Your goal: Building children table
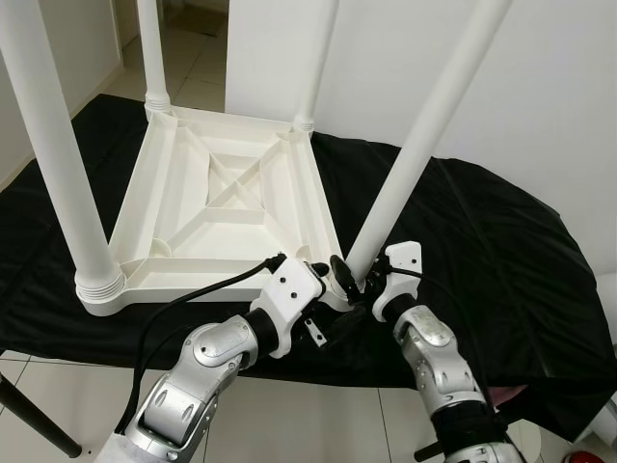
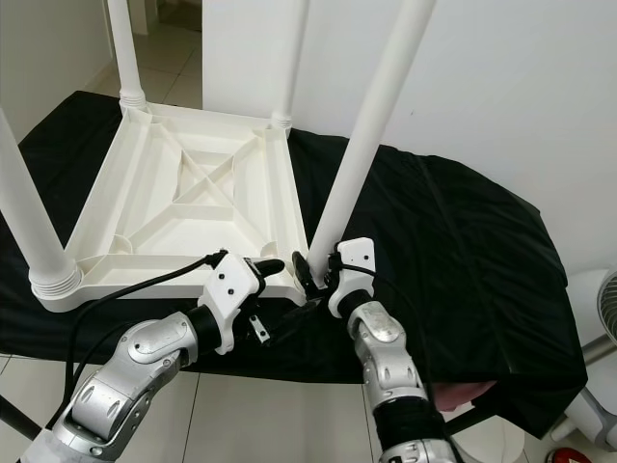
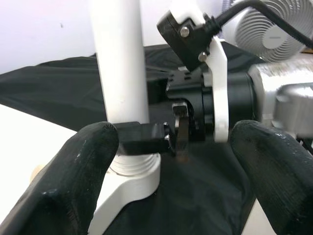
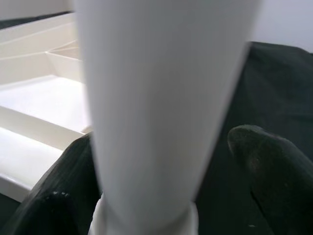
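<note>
- On a surface draped in black cloth [image 1: 482,231], the white children's table [image 1: 227,207] lies upside down, its ribbed underside facing up and its four legs pointing upward.
- Each leg's long axis runs roughly vertical; the near-right leg [image 1: 424,145] leans slightly, its top tilting toward the robot's right as it rises out of the near-right corner socket.
- The near-left leg [image 1: 58,164] stands in its ringed socket at the near-left corner, and the two far legs rise from the far corners.
- The right tool [image 1: 359,282] is at the base of the near-right leg, just above the socket; in the right wrist view its black fingers [image 4: 264,161] stand on either side of the white tube, spread around it, and whether they press on it cannot be told.
- The left tool [image 1: 326,272] sits just beside the same corner, released, with its two fingers [image 3: 73,166] spread wide apart; one lies next to the leg's threaded collar, the other well out to the side.
- The two tools nearly meet at this corner, the left one facing the right wrist.
- A white fan [image 3: 274,29] stands behind the cloth's edge, and pale floor tiles [image 1: 318,424] lie below the surface.
</note>
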Tool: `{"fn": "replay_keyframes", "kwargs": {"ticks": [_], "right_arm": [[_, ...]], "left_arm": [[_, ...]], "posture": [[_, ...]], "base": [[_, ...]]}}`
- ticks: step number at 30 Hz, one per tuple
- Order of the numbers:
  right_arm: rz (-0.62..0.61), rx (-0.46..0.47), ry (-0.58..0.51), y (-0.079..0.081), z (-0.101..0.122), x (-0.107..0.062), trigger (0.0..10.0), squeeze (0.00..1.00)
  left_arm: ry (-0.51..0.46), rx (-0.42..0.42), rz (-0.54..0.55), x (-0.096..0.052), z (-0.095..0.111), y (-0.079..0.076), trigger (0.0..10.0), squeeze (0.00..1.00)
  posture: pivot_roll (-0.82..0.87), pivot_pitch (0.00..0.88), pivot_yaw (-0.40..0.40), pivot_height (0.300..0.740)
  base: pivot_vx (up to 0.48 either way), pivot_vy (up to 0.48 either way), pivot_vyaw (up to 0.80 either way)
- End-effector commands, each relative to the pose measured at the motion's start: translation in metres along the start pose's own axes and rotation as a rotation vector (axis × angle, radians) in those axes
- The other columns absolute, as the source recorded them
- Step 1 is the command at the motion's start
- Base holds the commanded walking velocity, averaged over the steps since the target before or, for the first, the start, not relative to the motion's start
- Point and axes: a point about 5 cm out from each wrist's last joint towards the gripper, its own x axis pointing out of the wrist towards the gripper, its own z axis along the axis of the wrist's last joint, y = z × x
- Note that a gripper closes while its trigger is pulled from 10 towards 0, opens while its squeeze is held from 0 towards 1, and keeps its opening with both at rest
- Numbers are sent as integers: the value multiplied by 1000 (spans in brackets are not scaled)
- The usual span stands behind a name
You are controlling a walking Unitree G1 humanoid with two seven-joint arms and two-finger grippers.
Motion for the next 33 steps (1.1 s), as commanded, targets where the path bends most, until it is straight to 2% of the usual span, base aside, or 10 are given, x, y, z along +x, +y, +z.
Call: {"fn": "replay_keyframes", "kwargs": {"ticks": [1, 11, 12, 14, 15, 16, 17, 31, 32, 33], "right_arm": [[63, -21, 8, -9, -1, -3, 10000, 0], [260, -40, 65, -6, -9, 6, 10000, 0], [284, -38, 77, -3, -11, 9, 7882, 0], [308, -32, 88, 1, -13, 14, 7882, 0], [321, -28, 88, 3, -14, 17, 2196, 0], [321, -28, 88, 3, -14, 17, 2196, 0], [332, -23, 88, 5, -14, 19, 0, 0], [268, 21, 109, -1, -23, 16, 0, 0], [243, 30, 108, 0, -25, 15, 3216, 0], [243, 30, 108, 0, -25, 15, 3216, 0]], "left_arm": [[7, -9, -31, 1, -1, -2, 10000, 0], [5, -5, -32, 2, 1, 0, 10000, 0], [6, -4, -33, 2, 1, 0, 10000, 0], [7, -3, -36, 1, 1, 0, 10000, 0], [9, -1, -36, 1, 1, 0, 10000, 0], [9, -1, -36, 1, 1, 0, 10000, 0], [11, -1, -36, 1, 1, 1, 10000, 0], [11, -7, -28, 0, 1, 0, 10000, 0], [9, -9, -28, 1, 1, 0, 10000, 0], [9, -9, -28, 1, 1, 0, 10000, 0]], "posture": [[58, 0, -161, 740], [68, 0, -149, 740], [71, 0, -147, 740], [71, 0, -147, 740], [77, 0, -148, 740], [77, 0, -148, 740], [77, 0, -148, 740], [85, 0, -161, 740], [81, 0, -163, 740], [81, 0, -163, 740]], "base": [[0, 0, 0], [0, 0, 0], [0, 0, 0], [0, 0, 0], [0, 0, 0], [0, 0, 0], [0, 0, 0], [0, 0, 0], [0, 0, 0], [0, 0, 0]]}}
